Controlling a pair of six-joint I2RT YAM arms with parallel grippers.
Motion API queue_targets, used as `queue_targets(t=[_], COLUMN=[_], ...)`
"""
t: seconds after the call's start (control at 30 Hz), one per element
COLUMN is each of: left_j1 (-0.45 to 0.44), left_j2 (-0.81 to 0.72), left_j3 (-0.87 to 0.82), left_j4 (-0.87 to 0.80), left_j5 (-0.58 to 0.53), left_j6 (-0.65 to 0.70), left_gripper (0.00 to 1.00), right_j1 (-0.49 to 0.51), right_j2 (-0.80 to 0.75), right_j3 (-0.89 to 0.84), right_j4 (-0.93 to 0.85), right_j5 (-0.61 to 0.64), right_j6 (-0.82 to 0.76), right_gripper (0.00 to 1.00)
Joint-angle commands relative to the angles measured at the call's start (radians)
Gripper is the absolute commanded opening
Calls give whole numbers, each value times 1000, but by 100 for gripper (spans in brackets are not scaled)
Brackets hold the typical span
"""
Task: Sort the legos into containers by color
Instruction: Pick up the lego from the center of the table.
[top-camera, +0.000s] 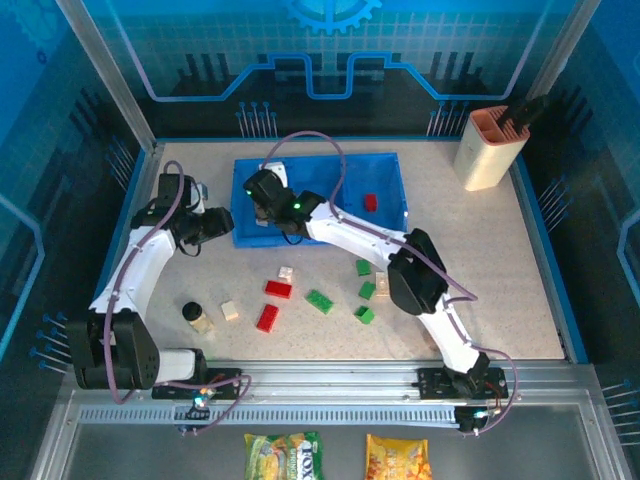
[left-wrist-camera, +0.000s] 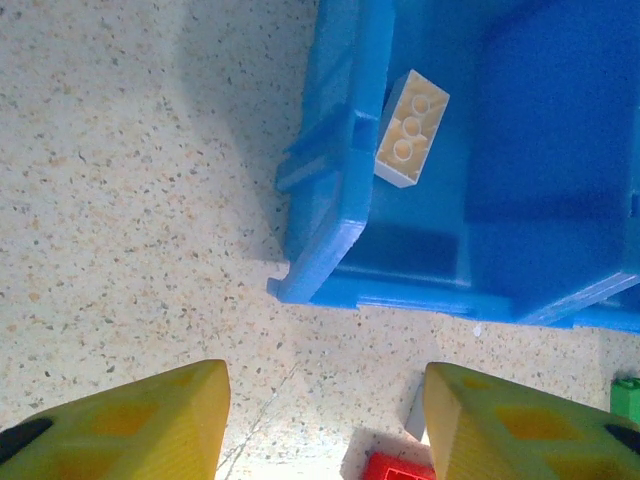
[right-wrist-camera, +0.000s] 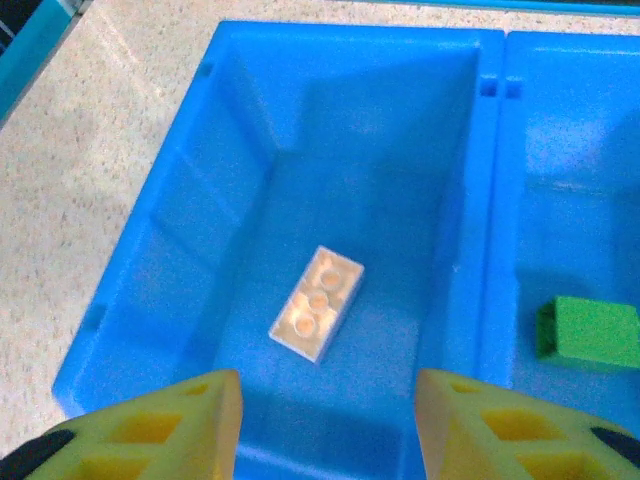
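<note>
Speckled matte desk (top-camera: 500, 270): loose glossy studded legos (top-camera: 278, 289), red, green, cream, w/ room btwn them. Left gripper (left-wrist-camera: 325, 390) wide, empty, over bare desk just off the tray (left-wrist-camera: 340, 200) corner. Right gripper (right-wrist-camera: 328, 390) wide, empty, above smooth blue left bin (right-wrist-camera: 200, 200). Oblong cream brick (right-wrist-camera: 316, 302) lies inside, clear of walls. Green brick (right-wrist-camera: 590, 332) in mid bin (right-wrist-camera: 570, 150).

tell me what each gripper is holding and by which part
Nothing. The left gripper is open over the table, the right gripper open above a cream brick lying in the tray.
</note>
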Motion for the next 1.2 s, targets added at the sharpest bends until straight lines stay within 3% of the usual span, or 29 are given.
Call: queue_targets(t=[0.0, 0.43, 0.7, 1.17], left_j1=[-2, -235, -389, -555], left_j2=[14, 38, 72, 216], left_j3=[23, 67, 35, -1], left_j4=[-48, -177, -196, -202], left_j5=[20, -79, -105, -156], left_j6=[8, -62, -91, -47], left_gripper=[54, 56, 60, 88], right_j1=[-4, -101, -165, -230], right_j2=[-121, -483, -604, -724], right_j3=[-112, -549, -693, -828], right_j4=[-31, -76, -113, -143], right_j5=[-43, -120, -159, -167], right_j6=[-20, 29, 7, 28], right_gripper=[49, 49, 50, 51])
